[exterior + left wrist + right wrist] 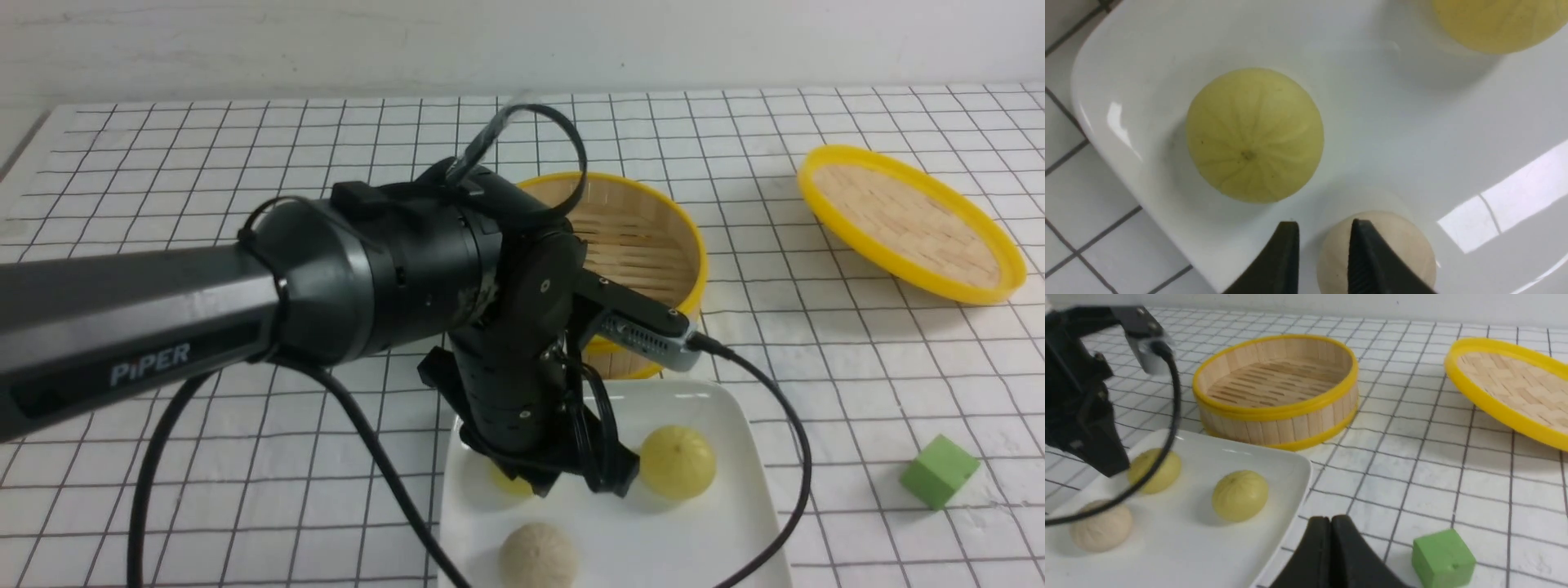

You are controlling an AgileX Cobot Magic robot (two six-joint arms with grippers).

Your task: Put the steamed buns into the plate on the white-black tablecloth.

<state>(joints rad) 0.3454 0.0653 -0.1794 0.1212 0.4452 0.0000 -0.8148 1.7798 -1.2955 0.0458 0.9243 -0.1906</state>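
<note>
All three steamed buns lie in the white plate (pixel 739 425) on the white-black tablecloth (pixel 245 147). One yellow-green bun (pixel 678 461) sits at the plate's right. The other yellow-green bun (pixel 510 483) is half hidden behind my left gripper (pixel 580 488). The greyish-beige bun (pixel 537 557) is at the front. In the left wrist view my left gripper (pixel 1325 232) is open a little and empty, above the plate (pixel 1412 122), with a yellow-green bun (pixel 1254 135) beyond its tips and the beige bun (pixel 1404 241) under them. My right gripper (pixel 1331 522) is shut and empty beside the plate (pixel 1290 469).
The empty bamboo steamer (pixel 645 237) stands just behind the plate. Its lid (pixel 910 220) lies tilted at the back right. A green cube (pixel 939 471) sits right of the plate, close to my right gripper in the right wrist view (pixel 1443 557). The left arm's cable (pixel 796 457) loops over the plate.
</note>
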